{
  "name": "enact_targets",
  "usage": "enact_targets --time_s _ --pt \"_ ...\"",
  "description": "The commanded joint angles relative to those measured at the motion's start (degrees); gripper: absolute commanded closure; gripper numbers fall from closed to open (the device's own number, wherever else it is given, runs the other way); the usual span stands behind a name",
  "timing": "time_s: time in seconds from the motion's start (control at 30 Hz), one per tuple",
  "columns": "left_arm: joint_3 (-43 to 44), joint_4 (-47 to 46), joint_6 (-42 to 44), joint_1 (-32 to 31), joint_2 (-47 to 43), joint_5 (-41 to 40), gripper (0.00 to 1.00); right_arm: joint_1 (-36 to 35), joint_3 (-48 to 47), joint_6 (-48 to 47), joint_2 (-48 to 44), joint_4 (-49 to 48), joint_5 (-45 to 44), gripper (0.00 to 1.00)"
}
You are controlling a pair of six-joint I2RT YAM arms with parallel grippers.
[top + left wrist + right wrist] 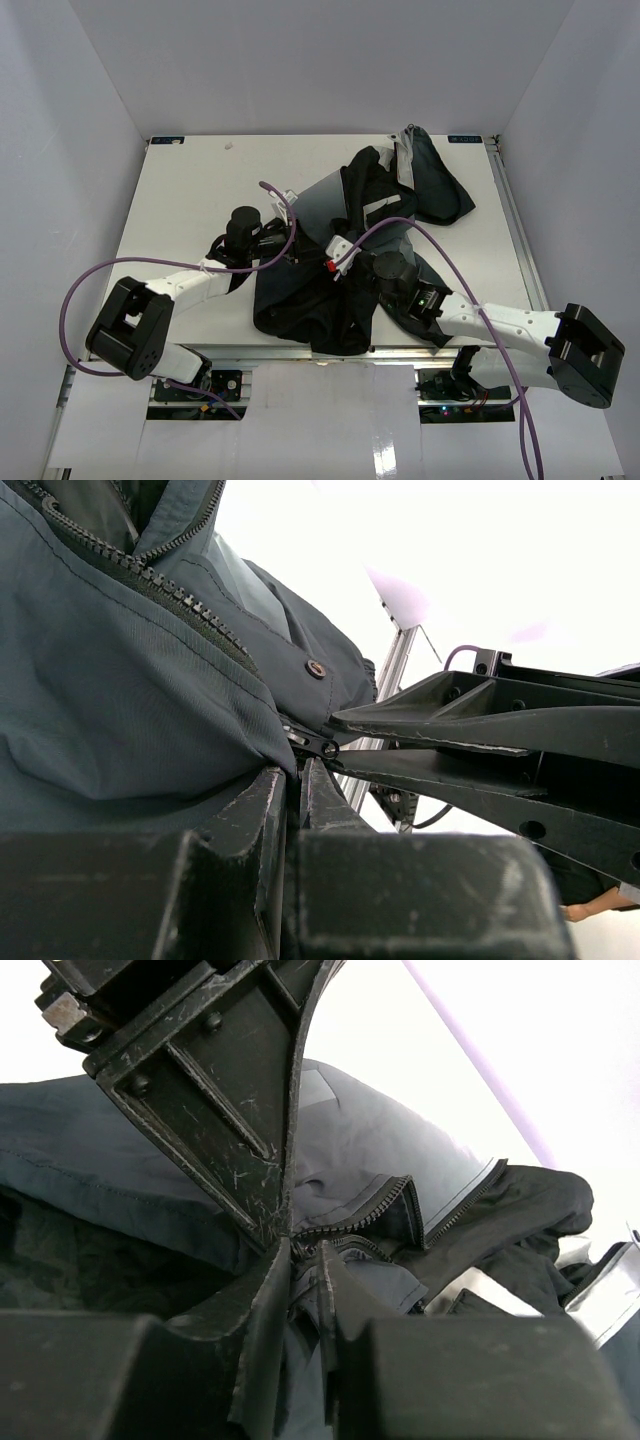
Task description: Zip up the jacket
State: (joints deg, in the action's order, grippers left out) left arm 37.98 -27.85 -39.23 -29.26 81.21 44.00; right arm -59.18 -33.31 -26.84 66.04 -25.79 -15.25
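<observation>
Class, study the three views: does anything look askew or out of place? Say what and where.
The jacket lies bunched in a twisted heap on the table, one part flung toward the far right corner. Its zipper gapes open, teeth apart, the front edges not lined up.

Nothing legible. Blue tags (pixel 166 140) at the table's (pixel 180 200) far corners, well beyond the left gripper (pixel 295 770) and right gripper (pixel 303 1250), are unreadably small.
</observation>
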Motion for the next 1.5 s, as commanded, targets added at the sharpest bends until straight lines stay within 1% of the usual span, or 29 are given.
enact_targets --time_s 0.0,0.17,0.3,0.33,0.43,0.53,0.63,0.73,0.8,0.83,0.9,0.93,1.0,1.13,1.2,1.27,1.33,1.47 --pt "-0.27 1.89 0.08 -1.86 -2.81 8.38 1.0 2.65 -3.2 -1.49 0.6 -2.91 -6.15 0.8" --pt "-0.36 1.78 0.17 -1.86 -2.86 8.42 1.0 3.16 -4.01 0.05 0.76 -3.98 -7.17 0.8" --pt "-0.36 1.75 0.2 -1.86 -2.9 8.39 1.0 3.37 -5.18 1.17 1.28 -3.74 -7.08 0.86" --pt "-0.36 1.75 0.2 -1.86 -2.96 8.38 1.0 3.57 -5.25 1.24 1.61 -3.48 -6.95 0.86" --pt "-0.36 1.84 0.21 -1.95 -2.99 8.38 1.0 3.9 -5.1 2.05 1.9 -2.93 -6.61 0.8" --pt "-0.37 1.84 0.13 -1.95 -3.07 8.29 1.0 4.07 -4.76 2.39 2.07 -1.89 -4.86 0.85" --pt "-0.35 1.83 0.13 -1.95 -2.88 8.28 1.0 4.06 -4.36 3.02 1.2 -0.63 -4.54 0.84" --pt "-0.2 1.89 0.13 -1.95 -2.58 8.28 1.0 4.06 -3.97 4.08 -1.13 0.05 -3.57 0.85" --pt "-0.11 1.92 0.01 -1.95 -2.48 8.4 1.0 4.22 -3.71 5.84 -3.11 2.41 -1.97 0.81" --pt "-0.16 1.92 -0.03 -1.95 -2.52 8.44 1.0 4.63 -3.47 6.91 -4.18 3.48 0.17 0.77" --pt "-0.29 1.79 0.03 -1.95 -2.83 8.47 1.0 7.93 -3.46 11.33 -6.79 6.9 9.76 0.63" --pt "-0.36 1.57 0.02 -1.95 -2.9 8.48 1.0 9.97 -4.49 13.65 -7.25 8.34 13.83 0.62" --pt "-0.44 1.4 -0.15 -1.95 -2.99 8.74 1.0 17.68 -6.5 21.0 -7.57 11.0 28.4 0.61" --pt "-0.36 1.31 -0.32 -1.95 -2.81 9.17 1.0 30.64 -7.9 30.5 -4.88 10.57 45.95 0.7" --pt "-0.45 1.03 -0.61 -1.95 -2.81 9.37 1.0 33.1 -7.33 33.12 -3.55 7.9 53.61 0.72" --pt "-0.57 0.63 -0.98 -1.95 -2.69 9.74 1.0 35.74 -6.27 36.01 -1.09 4.95 60.65 0.71" --pt "-0.56 0.37 -1.09 -1.95 -2.57 9.92 1.0 36.85 -5.28 37.84 0.9 3.0 65.6 0.69" --pt "-0.5 0.08 -1.38 -1.95 -2.14 10.05 1.0 37.03 -2.04 40.71 1.41 -3.59 68.97 0.66"
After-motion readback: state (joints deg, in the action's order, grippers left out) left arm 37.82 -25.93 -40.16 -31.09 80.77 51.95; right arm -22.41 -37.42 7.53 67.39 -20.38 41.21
